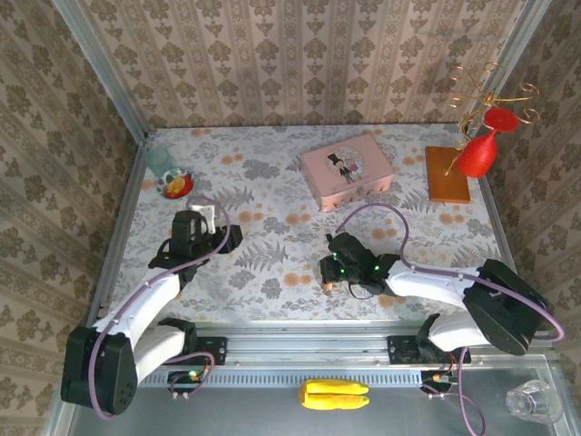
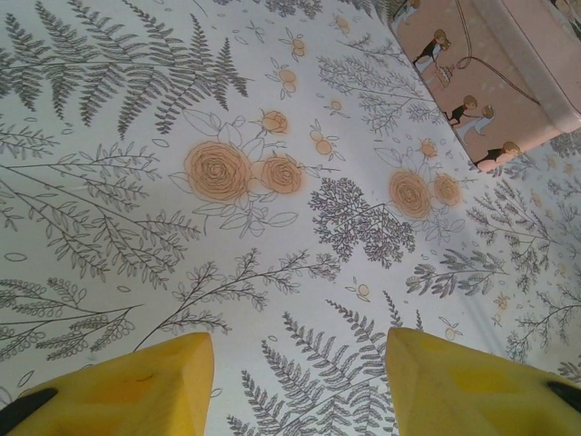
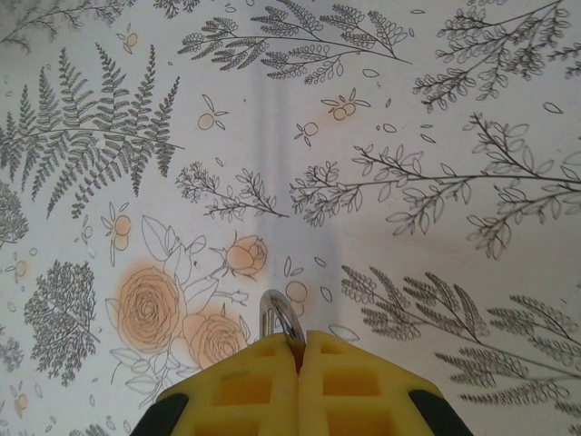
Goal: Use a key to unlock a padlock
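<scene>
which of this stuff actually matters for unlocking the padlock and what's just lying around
For the job: padlock, its silvery shackle pinched in the shut right end effector; left end effector, open.
Lying about: pink tin, red ornament, teal cup, yellow object, clear glass.

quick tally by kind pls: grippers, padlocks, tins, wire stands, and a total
grippers: 2 (left gripper open, right gripper shut)
padlocks: 1 (padlock, its shackle poking out of the right gripper)
tins: 1 (pink tin)
wire stands: 1 (wire stand on an orange base)
total: 5
</scene>
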You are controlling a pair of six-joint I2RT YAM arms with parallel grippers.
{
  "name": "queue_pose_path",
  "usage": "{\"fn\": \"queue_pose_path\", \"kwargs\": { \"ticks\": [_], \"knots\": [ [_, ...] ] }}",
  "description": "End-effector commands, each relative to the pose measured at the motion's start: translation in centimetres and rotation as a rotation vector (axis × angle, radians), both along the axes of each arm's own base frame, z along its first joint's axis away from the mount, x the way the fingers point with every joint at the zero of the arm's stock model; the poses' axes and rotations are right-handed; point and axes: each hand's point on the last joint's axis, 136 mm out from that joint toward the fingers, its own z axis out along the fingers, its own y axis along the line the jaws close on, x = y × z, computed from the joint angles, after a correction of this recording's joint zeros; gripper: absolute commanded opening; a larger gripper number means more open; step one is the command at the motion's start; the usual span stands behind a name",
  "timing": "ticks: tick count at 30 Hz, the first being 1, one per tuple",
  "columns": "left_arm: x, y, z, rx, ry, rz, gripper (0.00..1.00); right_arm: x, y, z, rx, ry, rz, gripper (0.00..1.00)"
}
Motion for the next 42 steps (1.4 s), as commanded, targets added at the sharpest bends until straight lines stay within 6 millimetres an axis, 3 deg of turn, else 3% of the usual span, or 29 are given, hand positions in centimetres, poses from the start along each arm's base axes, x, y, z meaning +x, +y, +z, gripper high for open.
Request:
{"fn": "queue_pose_path", "kwargs": {
  "ticks": [1, 8, 15, 26, 30, 35, 36, 37, 42],
  "knots": [
    [-0.6, -0.2, 0.2, -0.041, -0.014, -0.024, 0.54, 1.2, 0.9, 0.1, -0.018, -0.022, -0.006, 0.0],
    [-0.8, 0.3, 0.7, -0.053, -0.046, -0.017, 0.54, 1.7, 1.1, -0.6, -0.05, -0.011, -0.009, 0.01],
    [-0.8, 0.9, 0.6, -0.05, -0.045, 0.003, 0.54, 1.9, 0.9, -1.2, -0.083, 0.006, -0.022, 0.14],
    [-0.6, 1.5, 0.5, -0.059, -0.039, 0.035, 0.54, 2.0, -0.4, 1.0, -0.112, -0.038, -0.023, 0.28],
    [-0.3, 2.2, 1.3, -0.067, -0.055, 0.086, 0.54, 2.1, -1.2, 3.6, -0.102, -0.084, -0.021, 0.31],
    [0.2, 3.8, 3.7, -0.078, -0.152, 0.192, 0.56, 2.8, -3.6, 8.1, -0.114, -0.172, -0.057, 0.36],
    [0.2, 4.2, 4.2, -0.071, -0.18, 0.212, 0.86, 3.0, -4.6, 9.2, -0.126, -0.208, -0.087, 0.39],
    [0.3, 4.7, 4.7, -0.061, -0.207, 0.232, 1.0, 3.2, -5.5, 10.4, -0.135, -0.251, -0.116, 0.42],
    [0.4, 5.8, 6.6, -0.035, -0.282, 0.274, 1.0, 3.3, -9.3, 14.4, -0.151, -0.421, -0.214, 0.59]
  ]
}}
